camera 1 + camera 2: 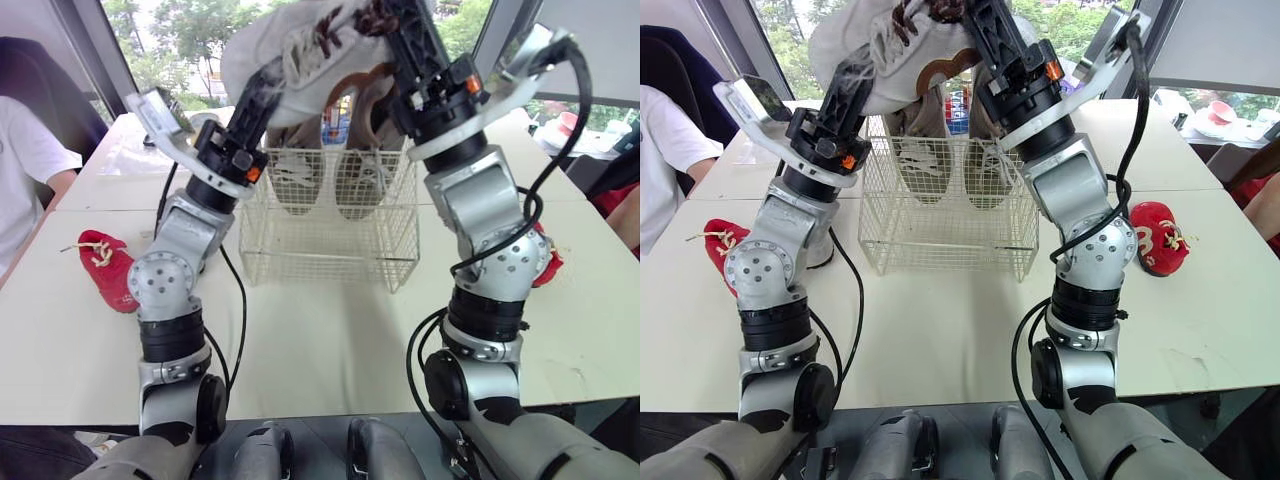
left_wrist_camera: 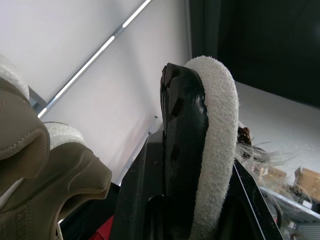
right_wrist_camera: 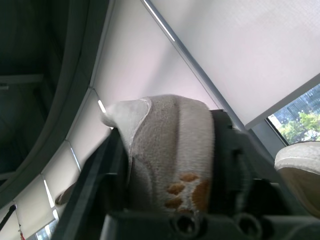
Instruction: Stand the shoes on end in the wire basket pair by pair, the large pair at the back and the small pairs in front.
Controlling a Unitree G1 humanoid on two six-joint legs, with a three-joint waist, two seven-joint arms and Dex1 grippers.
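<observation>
Above the wire basket (image 1: 940, 215), the left tool (image 1: 265, 90) and right tool (image 1: 985, 35) both clamp the same small shoe (image 1: 865, 50). Its top is cut off. Small red shoes (image 1: 1160, 238) flank the basket on the counter (image 1: 940, 320).

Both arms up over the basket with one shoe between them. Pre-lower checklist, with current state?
1. Left tool gripping the fleece-collared shoe: ok, one end is between its fingers.
2. Right tool gripping the same shoe: ok, the heel sits between its fingers.
3. Held shoe over the wire basket: ok.
4. Room in the basket: ok, two pale shoes stand at the back and the front looks free.
5. Held shoe clear of the rim and the pale shoes: cannot tell.
6. Red shoes out of the arms' way: ok, one on the table at each side.
</observation>
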